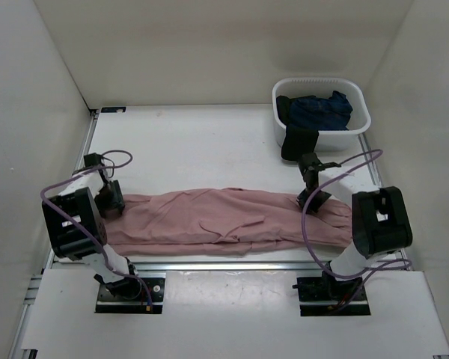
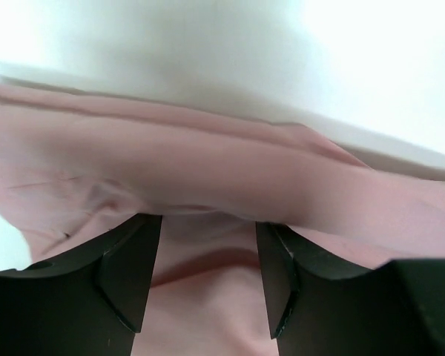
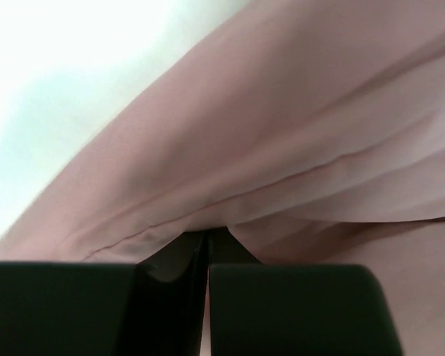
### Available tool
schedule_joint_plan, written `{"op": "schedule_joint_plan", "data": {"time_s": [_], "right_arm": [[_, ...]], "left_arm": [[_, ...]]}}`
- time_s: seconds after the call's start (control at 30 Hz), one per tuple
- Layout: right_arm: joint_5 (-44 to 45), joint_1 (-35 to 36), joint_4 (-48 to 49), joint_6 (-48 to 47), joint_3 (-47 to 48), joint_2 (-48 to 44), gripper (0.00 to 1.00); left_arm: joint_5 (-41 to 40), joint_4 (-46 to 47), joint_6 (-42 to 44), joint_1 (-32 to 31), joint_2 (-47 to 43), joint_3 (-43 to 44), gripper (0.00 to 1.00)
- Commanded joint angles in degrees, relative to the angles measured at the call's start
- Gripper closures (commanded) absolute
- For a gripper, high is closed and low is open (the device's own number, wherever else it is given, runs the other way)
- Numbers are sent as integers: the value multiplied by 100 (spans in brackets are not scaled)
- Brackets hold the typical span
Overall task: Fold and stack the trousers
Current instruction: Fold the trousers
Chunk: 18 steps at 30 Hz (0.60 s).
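Observation:
The dusty-pink trousers (image 1: 224, 221) lie folded lengthwise across the table near the arms, left to right. My left gripper (image 1: 109, 203) sits over their left end; in the left wrist view its fingers (image 2: 133, 267) stand apart with pink fabric (image 2: 208, 282) between and beneath them. My right gripper (image 1: 314, 200) sits on the right end; in the right wrist view the fingers (image 3: 282, 304) are pressed together with a fold of the trousers (image 3: 297, 148) pinched at their tips.
A white basket (image 1: 359, 120) at the back right holds a dark navy-blue garment (image 1: 318, 111) and a black garment (image 1: 295, 142) hanging over its front wall. White walls enclose the table on three sides.

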Motion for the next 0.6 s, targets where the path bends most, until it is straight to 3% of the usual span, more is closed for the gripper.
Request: {"op": "schedule_joint_plan", "data": {"time_s": [0.0, 0.13, 0.2, 0.27, 0.3, 0.33, 0.4, 0.57], "right_arm": [[698, -53, 462, -205, 685, 362, 100], [611, -53, 173, -523, 1511, 486, 100], [462, -53, 41, -576, 1513, 137, 86], [409, -53, -212, -576, 1320, -268, 67], [521, -53, -380, -463, 1224, -775, 34], [584, -122, -547, -218, 1109, -1050, 21], [637, -280, -1083, 64, 714, -1960, 6], [182, -580, -1612, 1425, -619, -4193, 1]], "left_arm": [[-117, 445, -3, -46, 309, 607, 35], [-117, 445, -3, -99, 372, 880, 35], [-117, 445, -3, -99, 320, 880, 32], [-117, 297, -3, -99, 257, 828, 32], [-117, 244, -3, -99, 188, 828, 31], [-117, 191, -3, -99, 135, 767, 31], [-48, 103, -3, -99, -49, 600, 30], [207, -73, -3, -99, -585, 126, 29]]}}
